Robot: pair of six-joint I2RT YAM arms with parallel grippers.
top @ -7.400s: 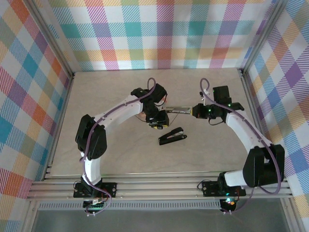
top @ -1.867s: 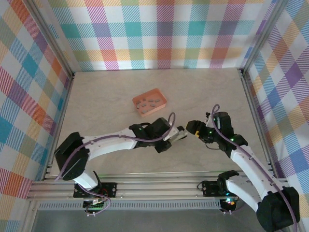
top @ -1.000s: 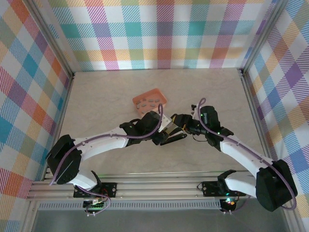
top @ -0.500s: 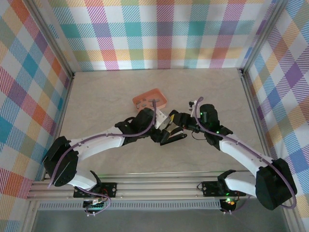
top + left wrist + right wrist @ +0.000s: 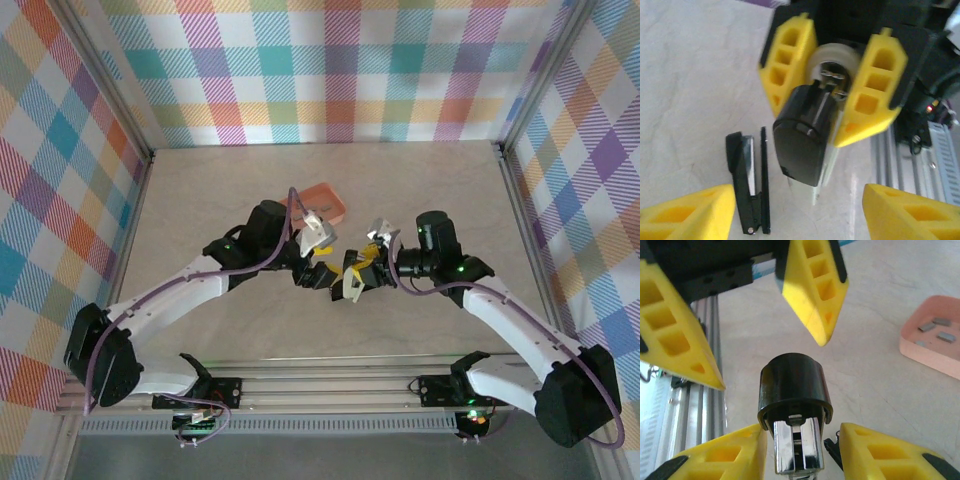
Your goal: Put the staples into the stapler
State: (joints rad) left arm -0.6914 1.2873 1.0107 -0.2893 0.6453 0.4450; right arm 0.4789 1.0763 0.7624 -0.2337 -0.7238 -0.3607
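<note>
My right gripper [image 5: 801, 431] is shut on a black stapler [image 5: 795, 390] with a chrome magazine [image 5: 795, 450], held above the table, nose towards the left wrist camera. From the left wrist, that stapler [image 5: 802, 135] hangs between the right gripper's yellow fingers [image 5: 790, 60]. My left gripper [image 5: 797, 220] is open, facing it with nothing between its fingers. A second black stapler piece [image 5: 747, 185] with a silver strip lies flat on the table below. The staples [image 5: 935, 326] lie as small grey strips in the salmon-orange tray [image 5: 920, 347].
In the top view both grippers, left [image 5: 322, 262] and right [image 5: 360, 274], meet at the table's middle, and the left arm partly covers the tray [image 5: 325, 197]. An aluminium rail [image 5: 330, 385] runs along the near edge. Plaid walls close in the other three sides.
The left arm has swung back to the left, away from the right gripper, and now covers more of the tray. The right gripper keeps the stapler, shifted slightly.
</note>
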